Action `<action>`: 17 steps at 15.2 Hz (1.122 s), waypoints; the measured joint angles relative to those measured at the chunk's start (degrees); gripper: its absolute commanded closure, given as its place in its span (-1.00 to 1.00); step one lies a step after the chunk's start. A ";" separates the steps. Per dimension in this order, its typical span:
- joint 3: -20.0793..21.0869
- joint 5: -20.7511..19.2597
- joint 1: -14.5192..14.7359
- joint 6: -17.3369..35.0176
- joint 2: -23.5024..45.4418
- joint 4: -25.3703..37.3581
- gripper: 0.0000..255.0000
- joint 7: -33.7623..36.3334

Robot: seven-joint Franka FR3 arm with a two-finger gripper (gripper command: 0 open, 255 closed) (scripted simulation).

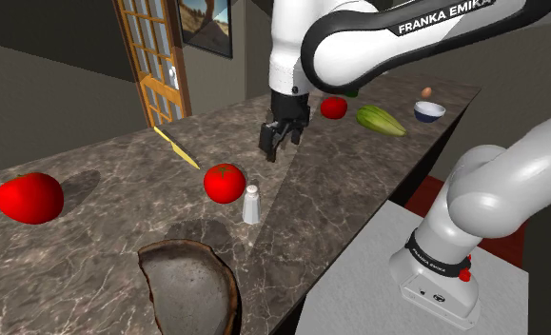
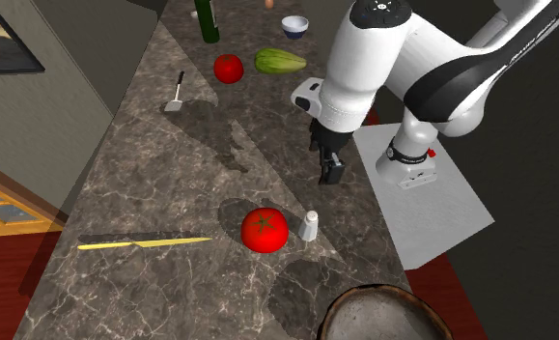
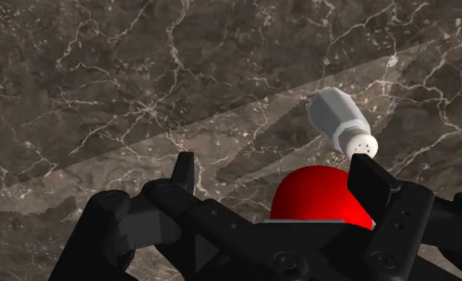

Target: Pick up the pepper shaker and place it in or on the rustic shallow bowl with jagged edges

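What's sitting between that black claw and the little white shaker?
Nothing: bare counter between gripper and shaker in the second exterior view; the nearest tomato sits aside.

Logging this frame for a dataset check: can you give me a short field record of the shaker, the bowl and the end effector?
pepper shaker: pale grey, upright on the marble counter, beside a red tomato
bowl: dark, jagged-rimmed, empty, at the shoulder view's bottom
end effector: open, empty, above the counter, apart from the shaker
task status: shaker not yet grasped
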 measured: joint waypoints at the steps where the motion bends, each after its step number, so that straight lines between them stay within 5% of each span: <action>1: 1.35 -0.45 -0.19 1.09 2.34 0.96 -1.00 1.63; 8: 9.62 -5.81 -0.82 6.61 16.50 6.32 -1.00 14.04; 17: 10.93 -9.60 -1.36 12.46 22.19 4.96 -1.00 17.94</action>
